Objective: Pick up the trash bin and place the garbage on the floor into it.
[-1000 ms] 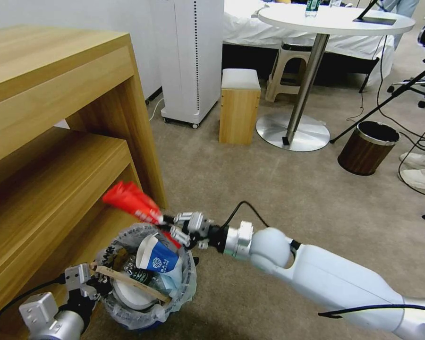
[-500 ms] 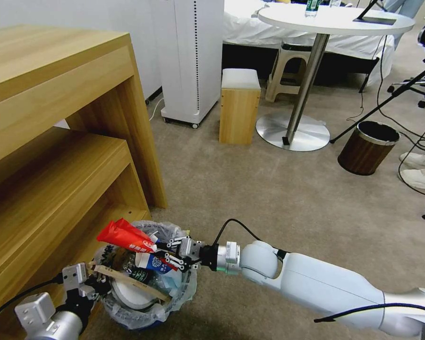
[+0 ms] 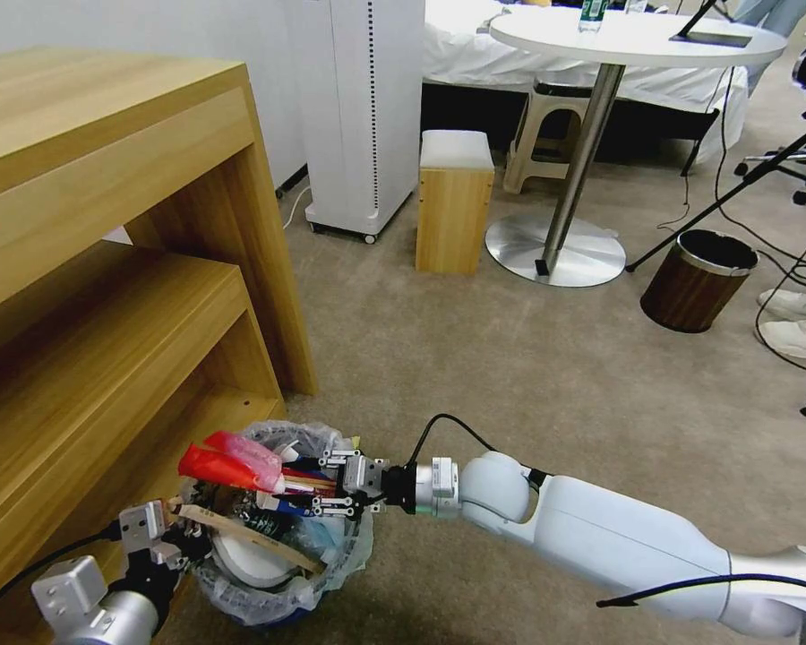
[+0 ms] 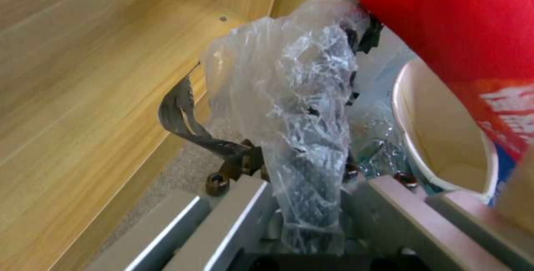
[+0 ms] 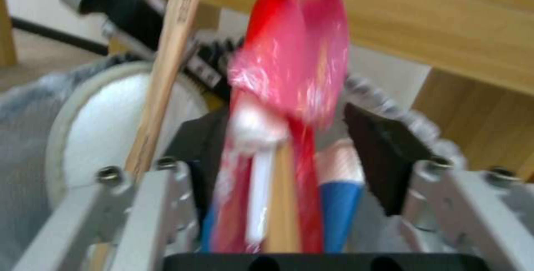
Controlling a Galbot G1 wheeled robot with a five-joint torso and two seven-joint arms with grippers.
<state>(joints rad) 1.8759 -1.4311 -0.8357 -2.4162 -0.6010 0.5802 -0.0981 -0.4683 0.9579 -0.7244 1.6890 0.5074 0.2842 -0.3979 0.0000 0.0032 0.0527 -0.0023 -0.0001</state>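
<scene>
Low on the left of the head view, the small black trash bin in its crinkled plastic liner is held just off the beige carpet floor. My left gripper is shut on its rim and liner. Inside are a white slipper, a wooden stick and a blue-white paper cup. My right gripper hovers level over the bin's mouth, open. A red packet lies loose between its spread pads, on top of the litter.
A wooden shelf unit stands close on the bin's left. Farther off are a white appliance, a wooden stool, a round table's base, a dark brown bin, tripod legs and a person's shoes.
My right gripper came down from above the bin to its mouth with the red packet and opened. The packet now rests flatter on the litter. The left gripper held still.
</scene>
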